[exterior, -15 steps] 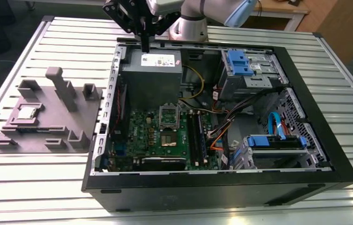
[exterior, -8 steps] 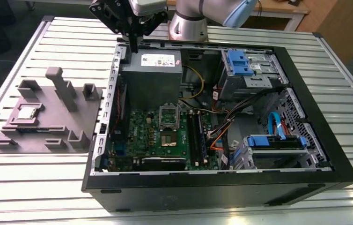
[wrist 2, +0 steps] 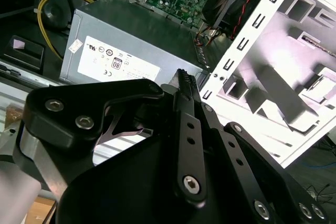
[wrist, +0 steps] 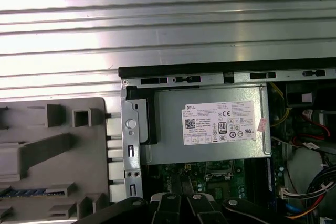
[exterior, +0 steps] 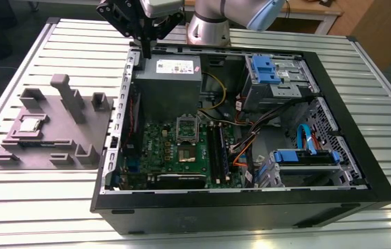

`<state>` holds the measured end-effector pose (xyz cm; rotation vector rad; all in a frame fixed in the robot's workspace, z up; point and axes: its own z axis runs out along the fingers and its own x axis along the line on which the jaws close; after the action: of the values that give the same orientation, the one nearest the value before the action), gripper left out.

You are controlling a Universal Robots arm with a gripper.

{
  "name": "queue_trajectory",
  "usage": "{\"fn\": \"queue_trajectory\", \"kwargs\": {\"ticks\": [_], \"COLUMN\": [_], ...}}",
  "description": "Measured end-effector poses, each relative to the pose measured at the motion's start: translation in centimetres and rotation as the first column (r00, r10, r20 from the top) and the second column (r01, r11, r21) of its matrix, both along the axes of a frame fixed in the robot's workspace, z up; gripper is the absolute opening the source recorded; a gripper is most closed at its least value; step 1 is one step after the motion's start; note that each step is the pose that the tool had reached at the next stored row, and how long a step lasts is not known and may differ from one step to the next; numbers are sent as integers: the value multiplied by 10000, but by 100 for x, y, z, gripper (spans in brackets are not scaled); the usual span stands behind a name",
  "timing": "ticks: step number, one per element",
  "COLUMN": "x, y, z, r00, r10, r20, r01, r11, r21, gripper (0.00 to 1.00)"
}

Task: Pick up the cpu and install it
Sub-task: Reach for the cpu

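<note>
The gripper (exterior: 145, 52) hung above the far corner of the open computer case (exterior: 251, 207), at the corner on the exterior view's left, just over the case rim. Its black fingers were pressed together with nothing between them; in the second wrist view the ribbed pad (wrist 2: 184, 80) of one finger pointed towards the rim.

The cpu (exterior: 29, 125) lay flat in a recess of a grey tray (exterior: 78, 142) that sat outside the case, just beside the case wall on the exterior view's left. It was well apart from the gripper and nothing touched it.

Inside the case, a grey metal box with a white label (exterior: 168, 85) stood against the far wall, directly below the gripper. Next to that box, towards the near wall of the case, lay the green board (exterior: 175, 150). A square socket (exterior: 187, 126) sat on the board close to the box, and long black memory sticks (exterior: 216, 150) stood beside the socket.

Case and tray both rested on a ribbed metal table (exterior: 43, 207).
</note>
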<state>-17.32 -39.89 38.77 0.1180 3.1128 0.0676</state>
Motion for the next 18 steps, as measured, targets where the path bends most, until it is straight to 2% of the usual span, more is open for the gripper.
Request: {"fn": "queue_trajectory", "kwargs": {"ticks": [18], "x": [-50], "y": [0], "z": [-1], "r00": [10000], "r10": [-1], "r20": [0], "r01": [1], "r11": [10000], "r21": [0], "gripper": [10]}}
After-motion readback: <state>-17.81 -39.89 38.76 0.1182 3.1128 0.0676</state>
